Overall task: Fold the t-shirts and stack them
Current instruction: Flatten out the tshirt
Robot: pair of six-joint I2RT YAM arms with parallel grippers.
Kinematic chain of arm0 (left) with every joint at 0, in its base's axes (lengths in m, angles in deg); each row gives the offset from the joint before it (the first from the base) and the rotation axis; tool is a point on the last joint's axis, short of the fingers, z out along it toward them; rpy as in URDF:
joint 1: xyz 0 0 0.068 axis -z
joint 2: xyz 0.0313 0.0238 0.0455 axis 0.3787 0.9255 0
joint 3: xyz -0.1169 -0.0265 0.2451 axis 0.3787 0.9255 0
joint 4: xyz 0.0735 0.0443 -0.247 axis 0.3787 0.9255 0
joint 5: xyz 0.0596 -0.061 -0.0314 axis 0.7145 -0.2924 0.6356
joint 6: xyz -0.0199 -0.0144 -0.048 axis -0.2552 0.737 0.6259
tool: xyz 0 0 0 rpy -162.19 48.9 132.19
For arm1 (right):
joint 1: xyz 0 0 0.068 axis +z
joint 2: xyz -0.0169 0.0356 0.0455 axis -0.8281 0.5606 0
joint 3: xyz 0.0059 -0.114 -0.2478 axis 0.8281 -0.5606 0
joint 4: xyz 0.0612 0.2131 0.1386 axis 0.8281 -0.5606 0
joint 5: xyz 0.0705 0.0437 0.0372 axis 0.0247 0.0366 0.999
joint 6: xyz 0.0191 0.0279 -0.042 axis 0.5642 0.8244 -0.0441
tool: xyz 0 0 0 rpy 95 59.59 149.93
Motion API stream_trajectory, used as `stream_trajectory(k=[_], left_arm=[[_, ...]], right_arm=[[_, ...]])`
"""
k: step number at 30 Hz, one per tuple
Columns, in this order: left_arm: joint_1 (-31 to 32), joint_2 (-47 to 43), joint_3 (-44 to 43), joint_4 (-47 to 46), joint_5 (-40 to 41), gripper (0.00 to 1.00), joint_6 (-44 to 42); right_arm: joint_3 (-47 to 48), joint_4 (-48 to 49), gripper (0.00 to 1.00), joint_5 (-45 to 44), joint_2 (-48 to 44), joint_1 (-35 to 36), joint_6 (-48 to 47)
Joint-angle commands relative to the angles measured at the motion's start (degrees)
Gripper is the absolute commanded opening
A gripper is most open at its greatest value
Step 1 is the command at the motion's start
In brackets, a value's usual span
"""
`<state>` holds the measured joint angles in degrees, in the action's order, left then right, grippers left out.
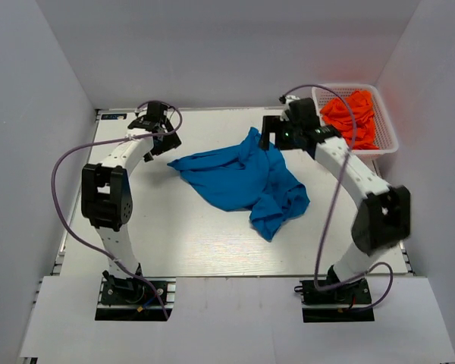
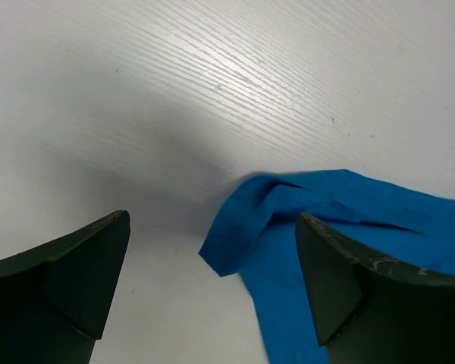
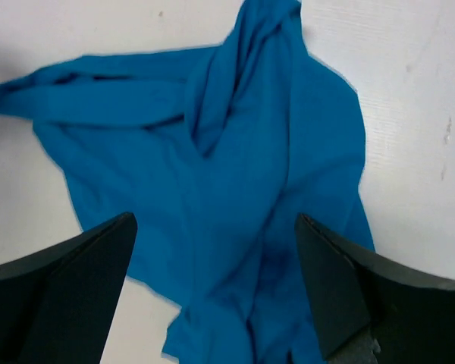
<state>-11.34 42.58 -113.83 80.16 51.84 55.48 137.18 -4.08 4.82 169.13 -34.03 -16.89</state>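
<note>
A bright blue t-shirt [image 1: 246, 180] lies crumpled on the white table [image 1: 174, 235], middle to back. My left gripper [image 1: 165, 141] is open and empty just left of the shirt's left tip; in the left wrist view that tip [image 2: 246, 220] lies between my spread fingers [image 2: 83, 273]. My right gripper [image 1: 267, 138] is open and empty above the shirt's far right part; the right wrist view shows the blue shirt [image 3: 227, 174] spread below my fingers [image 3: 341, 296]. Orange-red t-shirts [image 1: 350, 115] lie bunched in the white mesh basket [image 1: 390, 144] at the back right.
White walls close in the table on the left, back and right. The basket stands against the right wall beside my right arm [image 1: 360, 182]. Bare white tabletop [image 2: 212, 91] lies left of and in front of the blue shirt.
</note>
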Motion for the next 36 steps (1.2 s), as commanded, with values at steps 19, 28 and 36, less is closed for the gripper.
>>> stream_trajectory(k=[19, 28, 36], left_arm=[[-0.55, -4.76, 8.66, -5.26, -13.02, 1.00, -6.09], [-0.64, 2.11, 5.05, -7.01, -14.42, 0.66, -8.54], [-0.63, -1.12, 4.52, -10.25, -17.33, 0.00, -8.46]], right_arm=[[-46.13, -3.90, 0.90, 7.15, -31.90, 8.62, 18.82], [-46.49, 5.34, 0.80, 3.04, -21.09, 12.41, 22.78], [-37.09, -4.31, 0.00, -8.45, -28.95, 12.76, 23.75]])
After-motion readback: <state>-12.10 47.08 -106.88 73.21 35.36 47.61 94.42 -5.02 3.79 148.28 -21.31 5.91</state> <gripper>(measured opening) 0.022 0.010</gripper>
